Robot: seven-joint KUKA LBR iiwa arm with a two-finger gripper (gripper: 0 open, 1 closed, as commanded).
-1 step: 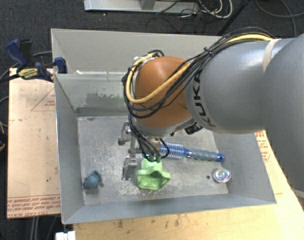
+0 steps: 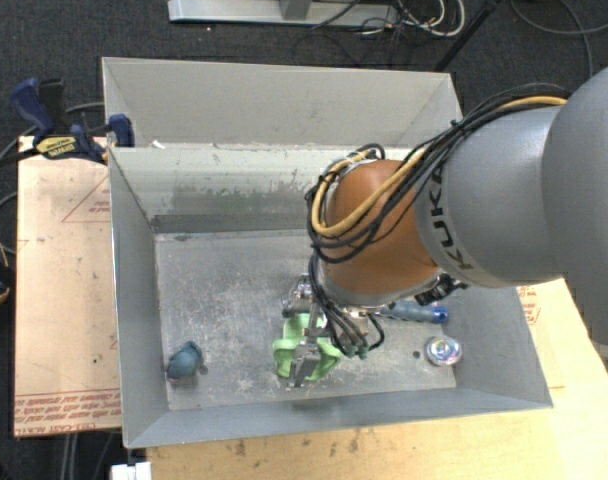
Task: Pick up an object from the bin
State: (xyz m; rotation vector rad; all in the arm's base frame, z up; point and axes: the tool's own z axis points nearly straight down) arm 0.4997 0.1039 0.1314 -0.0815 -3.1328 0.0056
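Grey sheet-metal bin (image 2: 134, 298), sloped walls. Flat floor is scuffed and blotched w/ pale scratches, worst at centre. Arm (image 2: 524, 198) comes in from the right; its orange wrist cover (image 2: 374, 233), wrapped w/ yellow and black cables, hangs over the floor right of centre. Gripper (image 2: 304, 360) is low at the near-centre floor, down on a bright green crumpled plastic piece (image 2: 284, 351). Green shows on both sides of the tip and touches it. Can't tell whether the claw is apart, together or clamped on the piece, as the tip is mixed in w/ the green. Other items lie well apart: small blue-grey rounded lump (image 2: 184, 362) in the near-left corner, blue pen-like stick (image 2: 421, 313) just right of the wrist, shiny silver round cap (image 2: 443, 351) near-right. Room: dark carpet (image 2: 44, 28) around the bin; on the far side a pale grey flat bar (image 2: 274, 6) and loose floor cables (image 2: 424, 3).
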